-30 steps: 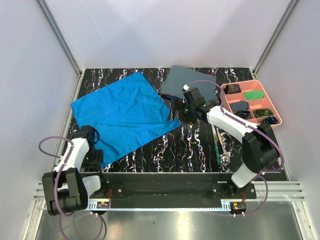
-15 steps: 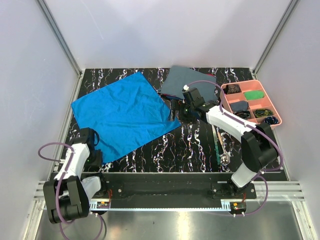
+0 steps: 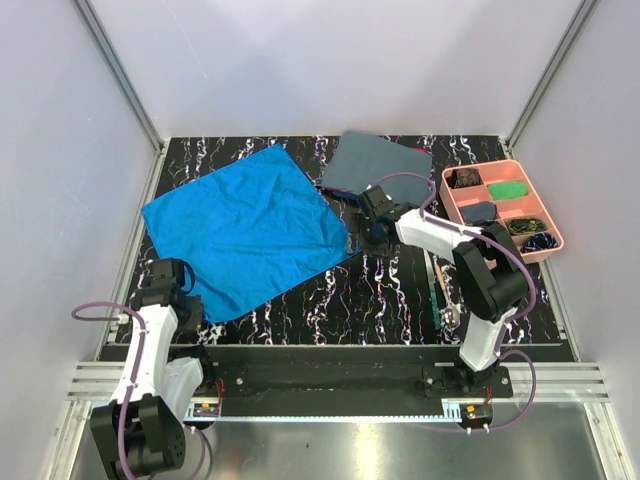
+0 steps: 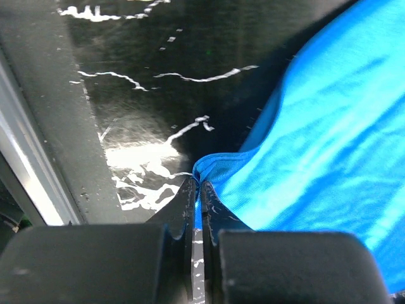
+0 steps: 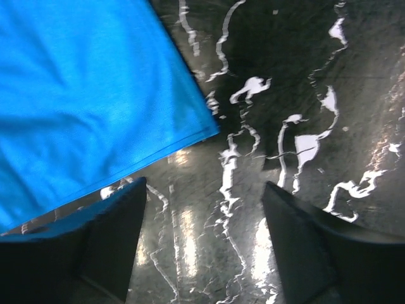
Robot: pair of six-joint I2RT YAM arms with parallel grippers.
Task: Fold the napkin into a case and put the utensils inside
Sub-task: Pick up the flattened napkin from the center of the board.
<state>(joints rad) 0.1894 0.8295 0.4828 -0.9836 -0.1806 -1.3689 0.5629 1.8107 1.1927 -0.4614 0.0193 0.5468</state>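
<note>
We see the napkin [image 3: 250, 228] spread open as a diamond on the left half of the counter [image 3: 330, 300], its far corner close to the back edge. The left tool [image 4: 197, 185] is clenched on the napkin's near-left hem, where the cloth puckers up at the tips. The counter's left rim runs close beside it.

The right tool [image 5: 204, 190] is released, its fingers [image 5: 107, 247] spread wide, with the napkin's right corner lying flat just ahead of the gap. Bare counter runs from the napkin's near-right edge to the utensils [image 3: 440, 290], which lie close together at the front right. A grey cloth [image 3: 385, 160] sits just beside the far-right edge, and a pink tray [image 3: 480, 166] lies farther right.
</note>
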